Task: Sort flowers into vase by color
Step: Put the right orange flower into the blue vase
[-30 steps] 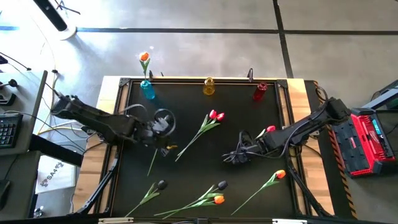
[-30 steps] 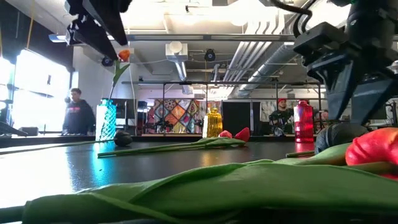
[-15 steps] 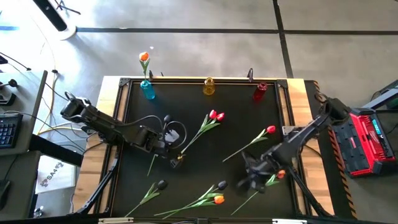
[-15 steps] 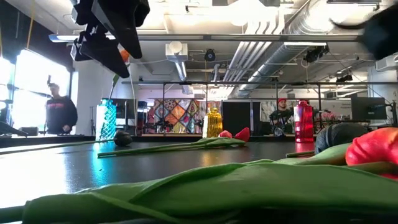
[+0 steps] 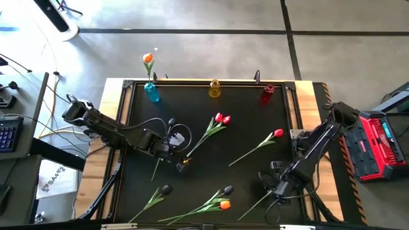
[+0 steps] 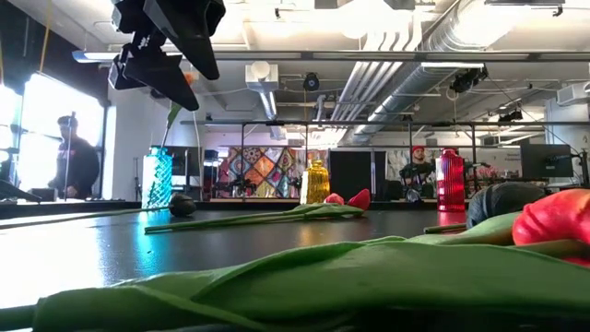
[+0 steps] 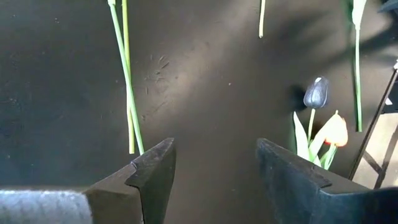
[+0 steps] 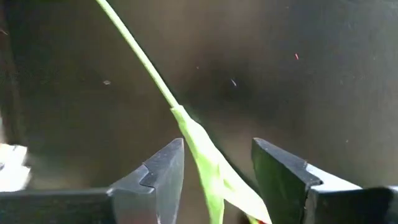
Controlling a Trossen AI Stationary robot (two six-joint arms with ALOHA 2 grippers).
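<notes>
Several tulips lie flat on the black table. My right gripper (image 5: 279, 188) is open, low over an orange tulip's green stem (image 5: 255, 203) near the table's near right corner; its head is hidden under the gripper. In the right wrist view (image 8: 217, 158) the stem and leaf (image 8: 202, 149) run between the fingers, and no touch shows. My left gripper (image 5: 181, 161) is open above the table's middle left, by the lower end of the red twin tulip (image 5: 222, 119); its wrist view (image 7: 214, 162) shows thin stems (image 7: 127, 81) just ahead. One orange tulip (image 5: 148, 59) stands in the blue vase (image 5: 151, 92).
A yellow vase (image 5: 215, 88) and a red vase (image 5: 267, 94) stand along the far edge. A single red tulip (image 5: 278, 133) lies right of centre. Two black tulips (image 5: 166, 190) (image 5: 228, 190) and an orange one (image 5: 223, 204) lie near the near edge. People stand in the room beyond.
My right gripper has swung from the table's middle, beside the single red tulip's stem, toward the near right corner and come down over the orange tulip's stem. My left gripper moved a little right and toward the near edge, then held still. The flowers stayed in place.
</notes>
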